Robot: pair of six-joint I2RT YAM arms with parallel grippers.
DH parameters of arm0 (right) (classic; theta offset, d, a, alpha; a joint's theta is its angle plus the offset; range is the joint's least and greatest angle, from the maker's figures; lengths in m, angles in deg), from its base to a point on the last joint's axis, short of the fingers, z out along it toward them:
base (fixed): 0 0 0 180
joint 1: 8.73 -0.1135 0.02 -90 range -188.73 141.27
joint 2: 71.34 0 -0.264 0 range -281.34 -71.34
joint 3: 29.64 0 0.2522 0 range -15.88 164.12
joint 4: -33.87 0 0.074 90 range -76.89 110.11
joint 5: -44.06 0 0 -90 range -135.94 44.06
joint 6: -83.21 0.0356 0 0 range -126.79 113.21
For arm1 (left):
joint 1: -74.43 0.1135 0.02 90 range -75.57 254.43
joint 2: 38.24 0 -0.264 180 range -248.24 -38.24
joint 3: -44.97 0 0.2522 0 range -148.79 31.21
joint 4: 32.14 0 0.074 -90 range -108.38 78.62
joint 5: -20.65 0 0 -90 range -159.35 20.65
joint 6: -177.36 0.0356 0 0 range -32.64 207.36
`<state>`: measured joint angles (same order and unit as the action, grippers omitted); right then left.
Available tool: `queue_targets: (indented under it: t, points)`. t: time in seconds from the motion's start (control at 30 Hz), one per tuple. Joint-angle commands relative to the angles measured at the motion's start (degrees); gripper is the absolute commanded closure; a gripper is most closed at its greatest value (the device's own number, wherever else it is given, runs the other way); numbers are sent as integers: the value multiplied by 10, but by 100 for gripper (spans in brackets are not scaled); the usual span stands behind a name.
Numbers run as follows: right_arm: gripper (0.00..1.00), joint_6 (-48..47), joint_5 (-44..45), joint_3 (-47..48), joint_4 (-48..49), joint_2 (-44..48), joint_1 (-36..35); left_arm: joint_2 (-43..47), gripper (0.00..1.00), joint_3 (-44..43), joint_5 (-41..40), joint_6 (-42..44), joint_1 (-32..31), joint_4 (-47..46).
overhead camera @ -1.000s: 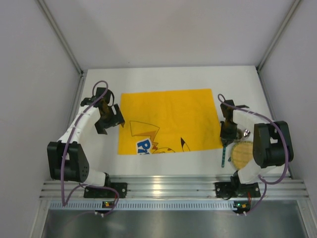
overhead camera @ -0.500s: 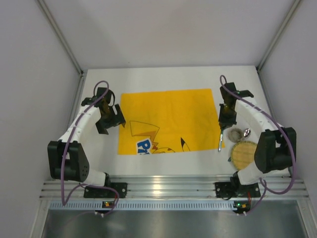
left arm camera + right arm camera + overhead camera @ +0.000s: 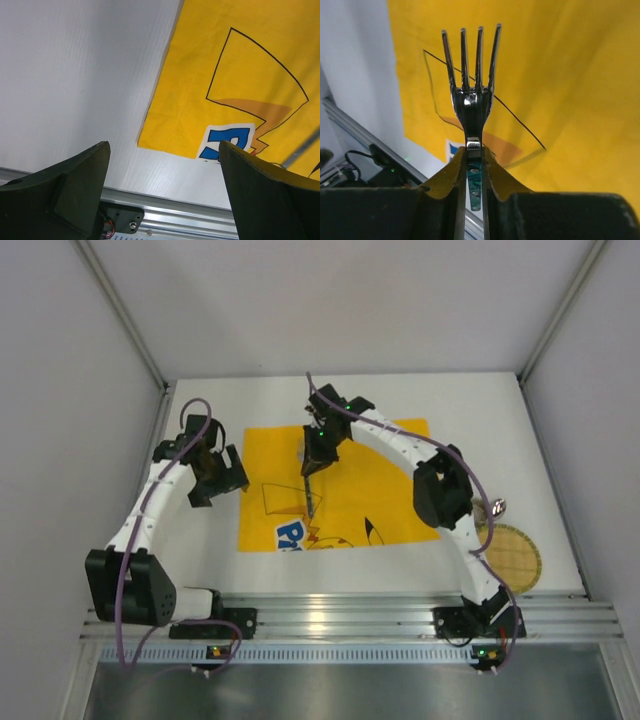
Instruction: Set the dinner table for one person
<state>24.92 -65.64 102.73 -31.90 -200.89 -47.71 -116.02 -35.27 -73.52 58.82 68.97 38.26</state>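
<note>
The white dinner table [image 3: 350,395] carries a yellow cartoon-printed mat [image 3: 385,475] at its middle. My right gripper [image 3: 316,452] hangs over the left half of the mat, shut on a fork [image 3: 309,492] with a teal handle, whose tines point toward the far edge. In the right wrist view the fork [image 3: 470,100] sticks out of the shut gripper [image 3: 474,150] above the mat [image 3: 570,75]. My left gripper [image 3: 222,480] is open and empty, just off the mat's left edge. Its wrist view shows the gripper [image 3: 164,150] above bare table [image 3: 75,75] and the mat's corner [image 3: 240,90].
A round woven tan plate [image 3: 512,555] lies at the table's near right corner. A spoon [image 3: 496,507] lies just beyond it. Grey walls close in both sides and the back. An aluminium rail [image 3: 340,615] runs along the near edge.
My right arm has swung left from the table's right side to above the mat, carrying the fork. The plate now shows uncovered. My left arm has barely shifted.
</note>
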Motion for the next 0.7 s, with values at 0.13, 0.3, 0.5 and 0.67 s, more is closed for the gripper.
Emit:
queue_targets:
  t: [0.13, 0.3, 0.5, 0.67]
  points:
    - [100, 166, -149, 59, 162, -109, -28, 98, 5, 22, 1, -16, -2, 48]
    - [100, 216, -152, 27, 248, -105, -35, 155, 4, 49, -19, -23, -2, 66]
    - [87, 244, -169, 5, 289, -114, -39, 189, 3, 54, -34, -27, -2, 81]
    - [54, 215, -170, -20, 271, -105, -44, 188, 3, 55, -27, -29, -2, 79]
